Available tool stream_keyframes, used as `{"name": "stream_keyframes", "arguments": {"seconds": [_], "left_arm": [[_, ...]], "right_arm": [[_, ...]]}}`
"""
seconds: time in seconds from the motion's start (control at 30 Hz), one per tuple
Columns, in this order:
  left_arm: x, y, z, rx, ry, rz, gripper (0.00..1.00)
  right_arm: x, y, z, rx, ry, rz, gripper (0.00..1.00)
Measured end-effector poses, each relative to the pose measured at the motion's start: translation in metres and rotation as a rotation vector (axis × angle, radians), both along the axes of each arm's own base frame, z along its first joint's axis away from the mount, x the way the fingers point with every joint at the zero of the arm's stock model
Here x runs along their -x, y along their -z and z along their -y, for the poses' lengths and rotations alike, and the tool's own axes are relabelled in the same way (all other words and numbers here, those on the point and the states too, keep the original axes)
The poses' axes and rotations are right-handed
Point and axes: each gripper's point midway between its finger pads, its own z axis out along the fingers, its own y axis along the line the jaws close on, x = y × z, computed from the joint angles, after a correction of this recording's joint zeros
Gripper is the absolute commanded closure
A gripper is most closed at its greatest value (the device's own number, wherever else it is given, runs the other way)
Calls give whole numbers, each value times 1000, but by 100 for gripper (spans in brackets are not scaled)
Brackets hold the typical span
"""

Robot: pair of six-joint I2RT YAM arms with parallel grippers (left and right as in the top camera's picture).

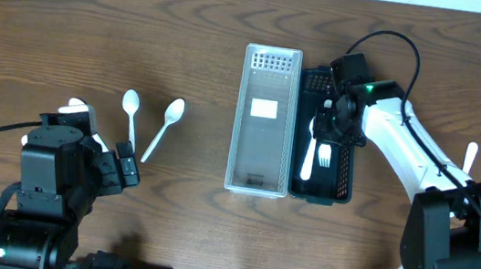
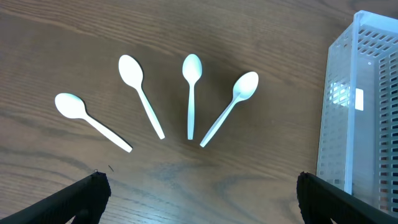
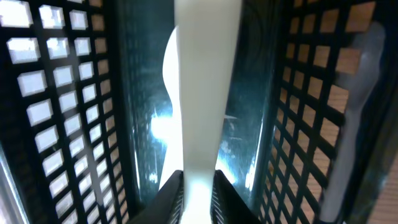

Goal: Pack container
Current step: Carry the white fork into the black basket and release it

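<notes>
Several white plastic spoons (image 2: pixel 191 93) lie fanned out on the wooden table ahead of my left gripper (image 2: pixel 202 199), which stands wide open and holds nothing. Two of them (image 1: pixel 165 125) show in the overhead view. A clear slotted container (image 1: pixel 265 119) stands in the middle, and a black slotted container (image 1: pixel 318 188) sits against its right side. My right gripper (image 1: pixel 328 131) reaches down inside the black container, its fingers (image 3: pixel 171 193) pressed on both sides of a white fork's handle (image 3: pixel 205 93). A white spoon (image 1: pixel 307 157) lies in the black container.
One more white utensil (image 1: pixel 470 155) lies on the table at the far right, beside my right arm. The clear container's wall (image 2: pixel 360 106) rises at the right edge of the left wrist view.
</notes>
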Motion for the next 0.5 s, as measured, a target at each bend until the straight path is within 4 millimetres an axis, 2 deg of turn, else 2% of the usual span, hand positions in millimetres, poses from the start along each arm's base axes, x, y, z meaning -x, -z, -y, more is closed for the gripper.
{"name": "stream_keyframes", "arguments": {"seconds": [0.17,0.27,0.33,0.37,0.47,0.5], "left_arm": [[0,0,0,0,0,0,2],[0,0,0,0,0,0,2],[0,0,0,0,0,0,2],[0,0,0,0,0,0,2],[0,0,0,0,0,0,2],[0,0,0,0,0,0,2]], "right_arm": [[0,-3,0,5,-10,0,64],[-6,-23,2,8,-16,22,61],[-13,-48,8,16,-5,62,53],[-20,-67,15,22,11,105,50],[-34,-126,56,45,108,231,41],[-36,-146,79,52,160,282,38]]}}
